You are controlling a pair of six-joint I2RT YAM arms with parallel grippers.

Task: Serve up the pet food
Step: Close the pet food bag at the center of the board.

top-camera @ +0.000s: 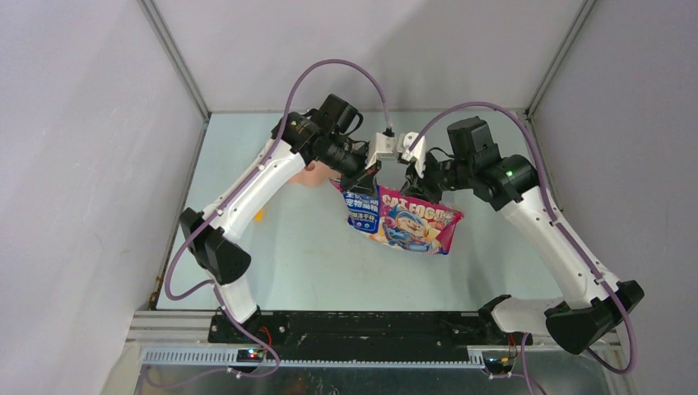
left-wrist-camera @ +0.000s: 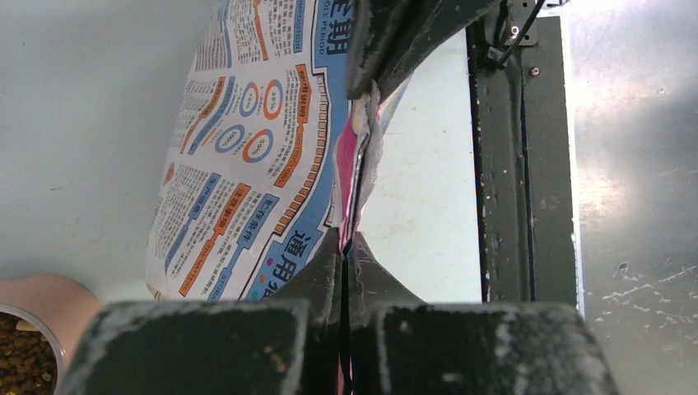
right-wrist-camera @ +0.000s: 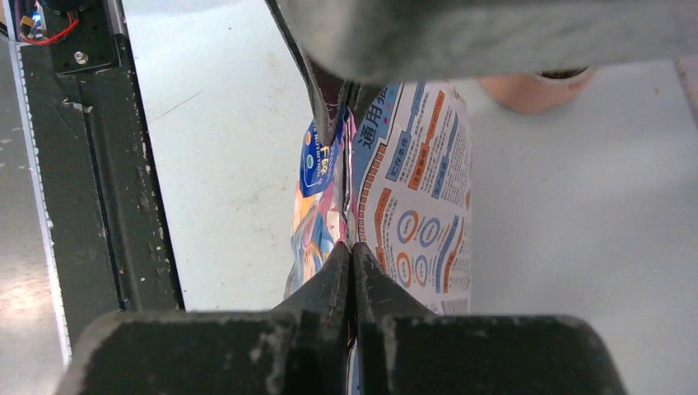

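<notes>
Left wrist: glossy, creased cat-food bag (left-wrist-camera: 239, 164)

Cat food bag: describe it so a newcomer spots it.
Start at the pale green table. Above its middle, the left end effector and right end effector pinch a glossy blue, pink and white printed bag. Only it hangs, lettered CAT FOOD.

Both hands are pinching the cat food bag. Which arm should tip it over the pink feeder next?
Left, probably. The left hand grips the bag on the side nearest the feeder, whose bowl shows in its wrist view; the right hand sits farther away.
</notes>
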